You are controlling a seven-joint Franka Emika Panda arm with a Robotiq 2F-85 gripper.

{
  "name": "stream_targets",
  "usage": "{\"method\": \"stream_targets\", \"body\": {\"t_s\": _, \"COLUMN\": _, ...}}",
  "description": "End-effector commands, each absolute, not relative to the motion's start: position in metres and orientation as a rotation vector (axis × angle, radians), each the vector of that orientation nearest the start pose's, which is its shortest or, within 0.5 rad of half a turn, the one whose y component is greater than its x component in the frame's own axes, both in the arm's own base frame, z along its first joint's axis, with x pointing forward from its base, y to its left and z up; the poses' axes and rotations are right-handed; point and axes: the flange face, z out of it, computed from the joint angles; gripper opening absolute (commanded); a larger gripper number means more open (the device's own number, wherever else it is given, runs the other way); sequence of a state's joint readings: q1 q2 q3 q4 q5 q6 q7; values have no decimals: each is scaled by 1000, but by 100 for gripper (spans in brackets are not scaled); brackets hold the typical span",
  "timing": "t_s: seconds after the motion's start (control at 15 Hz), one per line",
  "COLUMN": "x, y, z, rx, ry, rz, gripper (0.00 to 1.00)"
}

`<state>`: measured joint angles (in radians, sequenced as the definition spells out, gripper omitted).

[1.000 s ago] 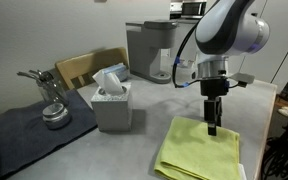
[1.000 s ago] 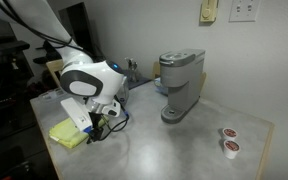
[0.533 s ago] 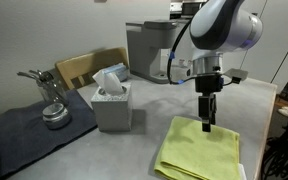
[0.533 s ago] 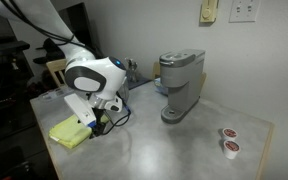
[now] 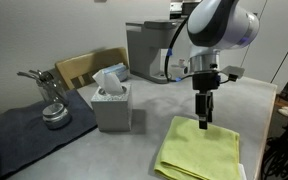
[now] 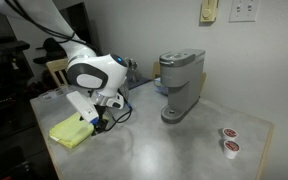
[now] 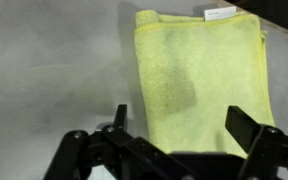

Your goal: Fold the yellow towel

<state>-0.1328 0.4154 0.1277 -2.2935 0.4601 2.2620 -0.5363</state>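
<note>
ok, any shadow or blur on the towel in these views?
Wrist view: a soft grey shadow falls across the yellow towel, its edges still readable; the gripper is dark, its fingers blurred up close. Exterior view: towel evenly lit, no glare. Exterior view: towel small, little detail.

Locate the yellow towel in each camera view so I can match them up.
Exterior view: yellow towel lower right, just below the tool.
Exterior view: lower left, at the table corner beside the arm.
Wrist view: upper centre to right, between the open tool's fingers.
Shared landmark: the tool over the towel in all three; the coffee machine in both exterior views.
</note>
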Motion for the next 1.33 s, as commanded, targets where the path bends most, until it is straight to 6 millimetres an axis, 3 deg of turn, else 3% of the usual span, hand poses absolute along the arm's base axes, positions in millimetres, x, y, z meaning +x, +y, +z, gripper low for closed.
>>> {"method": "stream_targets", "body": {"t_s": 0.0, "x": 475, "y": 14, "z": 136, "rx": -2643, "ry": -228, "rz": 491, "gripper": 100}}
{"method": "stream_targets", "body": {"t_s": 0.27, "x": 473, "y": 15, "z": 129, "rx": -2636, "ry": -232, "rz": 513, "gripper": 96}}
{"method": "stream_targets", "body": {"t_s": 0.33, "x": 473, "y": 16, "z": 129, "rx": -2635, "ry": -236, "rz": 517, "gripper": 89}}
{"method": "stream_targets", "body": {"t_s": 0.4, "x": 473, "y": 17, "z": 129, "rx": -2634, "ry": -239, "rz": 519, "gripper": 72}}
{"method": "stream_targets", "body": {"t_s": 0.47, "x": 473, "y": 17, "z": 129, "rx": -2633, "ry": -241, "rz": 520, "gripper": 70}}
{"method": "stream_targets", "body": {"t_s": 1.07, "x": 472, "y": 16, "z": 133, "rx": -2629, "ry": -247, "rz": 509, "gripper": 7}}
{"method": "stream_targets", "body": {"t_s": 1.13, "x": 472, "y": 16, "z": 136, "rx": -2632, "ry": -247, "rz": 506, "gripper": 1}}
{"method": "stream_targets", "body": {"t_s": 1.27, "x": 470, "y": 16, "z": 142, "rx": -2648, "ry": -240, "rz": 497, "gripper": 0}}
